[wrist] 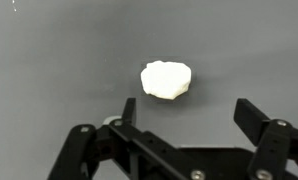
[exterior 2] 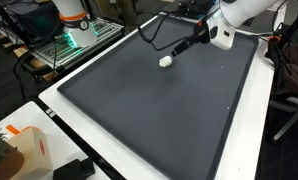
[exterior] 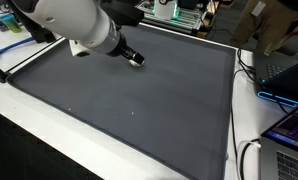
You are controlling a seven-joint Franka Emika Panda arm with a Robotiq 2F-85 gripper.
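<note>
The gripper (wrist: 186, 112) hung with its jaws wide apart and empty, near a white lump (wrist: 166, 80) lying on the grey mat (wrist: 49, 60).

We see a plain dk-grey mat (exterior: 139, 110), no pattern, w/ the white table (exterior 2: 247, 120) showing as a border round it in both exterior views. The lump (wrist: 166, 80) is creamy white, a bit yellowish twd its edges in the wrist view. The gripper (wrist: 189, 108) is matt black throughout; the arm (exterior: 69, 20) behind it is glossy white. We note a tiny white speck (wrist: 13, 5) on the mat. Off the mat: a cream box (exterior 2: 19, 150) w/ an orange patch, a green light (exterior 2: 69, 40), and a blue-purple glow (exterior: 289, 105) in an exterior view.
</note>
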